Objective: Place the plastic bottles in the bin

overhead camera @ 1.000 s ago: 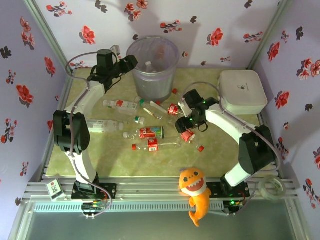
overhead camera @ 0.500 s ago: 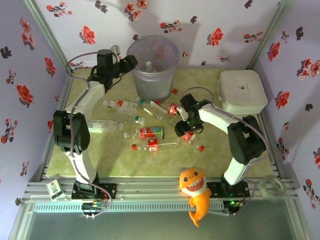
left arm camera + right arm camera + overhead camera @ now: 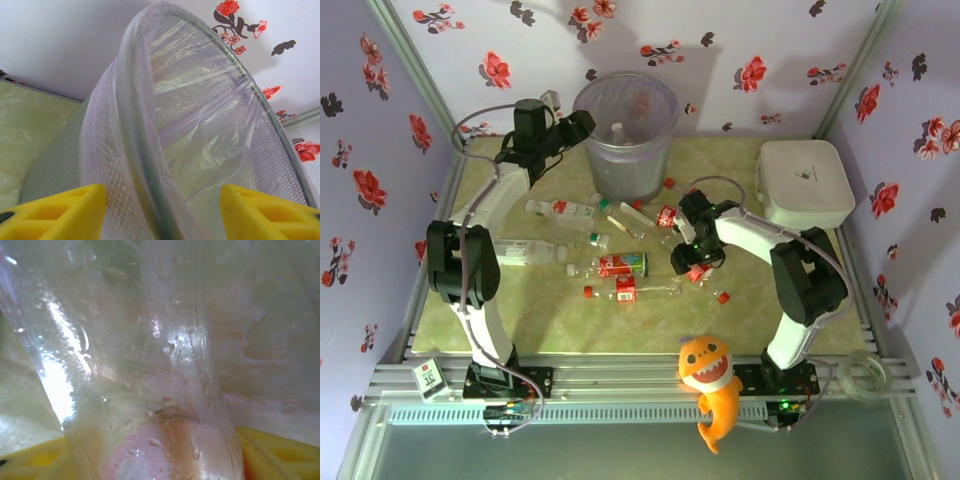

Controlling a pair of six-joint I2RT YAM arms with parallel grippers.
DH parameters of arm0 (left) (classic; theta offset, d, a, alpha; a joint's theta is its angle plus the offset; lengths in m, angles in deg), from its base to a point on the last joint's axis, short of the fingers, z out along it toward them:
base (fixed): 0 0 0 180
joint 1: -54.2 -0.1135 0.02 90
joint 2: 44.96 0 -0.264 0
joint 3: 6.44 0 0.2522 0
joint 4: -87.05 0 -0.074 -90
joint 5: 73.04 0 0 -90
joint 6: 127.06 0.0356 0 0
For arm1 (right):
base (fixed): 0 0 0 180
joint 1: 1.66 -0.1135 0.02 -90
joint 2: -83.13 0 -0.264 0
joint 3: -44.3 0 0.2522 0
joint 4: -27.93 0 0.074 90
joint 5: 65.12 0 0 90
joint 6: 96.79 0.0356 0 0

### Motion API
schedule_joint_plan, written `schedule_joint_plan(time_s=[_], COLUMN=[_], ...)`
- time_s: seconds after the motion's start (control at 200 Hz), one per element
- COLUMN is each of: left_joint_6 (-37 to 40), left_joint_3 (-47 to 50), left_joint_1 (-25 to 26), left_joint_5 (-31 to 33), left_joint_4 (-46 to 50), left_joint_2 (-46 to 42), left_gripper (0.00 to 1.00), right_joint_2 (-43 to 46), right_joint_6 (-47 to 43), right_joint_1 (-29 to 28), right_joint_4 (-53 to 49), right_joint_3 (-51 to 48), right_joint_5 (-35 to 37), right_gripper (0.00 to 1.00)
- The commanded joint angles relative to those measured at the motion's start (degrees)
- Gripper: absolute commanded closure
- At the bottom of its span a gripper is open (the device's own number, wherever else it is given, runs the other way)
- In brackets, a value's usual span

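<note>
The bin point(image 3: 625, 130) stands at the back of the mat with one plastic bottle point(image 3: 617, 132) inside. My left gripper point(image 3: 578, 128) hangs open at its left rim. In the left wrist view the bin's rim point(image 3: 145, 150) runs between the yellow fingers point(image 3: 55, 210) of the left gripper point(image 3: 162, 200) without touching them. My right gripper point(image 3: 692, 262) is down on a red-labelled bottle right of centre. A clear bottle point(image 3: 150, 365) fills the gap of the right gripper point(image 3: 150, 450) and touches both fingers. Several more bottles point(image 3: 615, 265) lie on the mat.
A white lidded box point(image 3: 805, 183) sits at the back right. Red caps point(image 3: 721, 296) are on some of the bottles. An orange plush toy point(image 3: 710, 375) rests at the front edge and a tape roll point(image 3: 863, 375) lies off the mat at front right.
My right gripper has shifted down onto the red-labelled bottle, and its jaws have narrowed around it. The left arm has not moved.
</note>
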Motion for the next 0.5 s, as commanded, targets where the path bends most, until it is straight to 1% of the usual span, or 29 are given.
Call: schedule_joint_plan(time_s=[0.0, 0.19, 0.35, 0.495], left_joint_6=[-0.6, -1.1, -1.4, -1.2], left_joint_3=[1.8, 1.9, 1.9, 1.8], left_joint_1=[0.4, 0.3, 0.3, 0.3], left_joint_5=[0.7, 0.6, 0.6, 0.7], left_joint_4=[0.1, -0.5, -0.7, -0.8], left_joint_2=[2.1, 2.5, 2.8, 2.7], left_gripper=[0.38, 0.38, 0.38, 0.38], right_joint_2=[5.0, 10.4, 15.9, 20.9], right_joint_6=[-0.6, -3.2, -5.4, -5.6], right_joint_1=[-0.4, -0.3, 0.0, 1.6], right_joint_4=[-3.6, -7.2, -10.0, -9.0], right_joint_3=[0.6, 2.2, 5.5, 10.4], right_joint_5=[0.0, -0.1, -1.8, -2.9], right_gripper=[0.33, 0.35, 0.38, 0.39])
